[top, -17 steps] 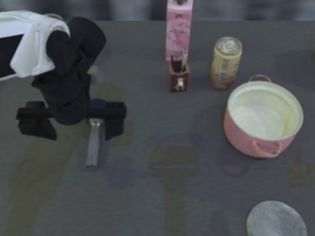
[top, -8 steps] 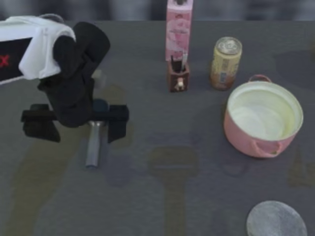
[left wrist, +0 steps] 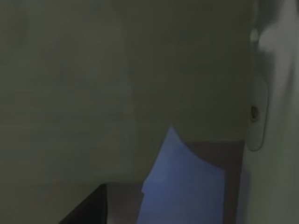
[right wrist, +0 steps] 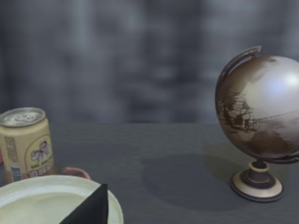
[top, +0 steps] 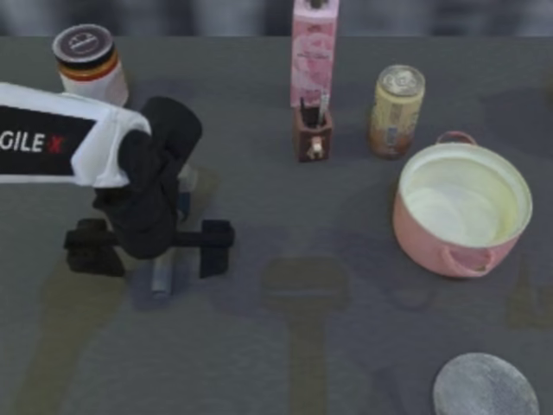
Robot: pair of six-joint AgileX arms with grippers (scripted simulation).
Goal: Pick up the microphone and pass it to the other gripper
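Observation:
The microphone [top: 161, 281] lies on the table at the left, and only the end of its grey handle shows below my left gripper [top: 155, 251]. That gripper, on the arm with the white lettered shell, hangs right over the microphone. It is open, with one black finger on each side of the handle. In the left wrist view a patch of blue shows at the bottom beside a black finger [left wrist: 88, 212]. My right gripper is out of the top view. Its wrist view shows one pointed black finger [right wrist: 91, 209] standing alone above the pot rim, so it is open.
A pink carton [top: 314, 47] and a brown pen holder [top: 312, 134] stand at the back middle, with a yellow can [top: 397, 111] beside them. A pink pot [top: 462, 207] sits at the right and a grey disc [top: 484, 387] at the front right. A jar [top: 89, 65] is at the back left. The right wrist view shows a globe [right wrist: 261, 116].
My left arm has slid toward the table's front and a little right, over the microphone's handle, uncovering the jar at the back left. The microphone has not moved.

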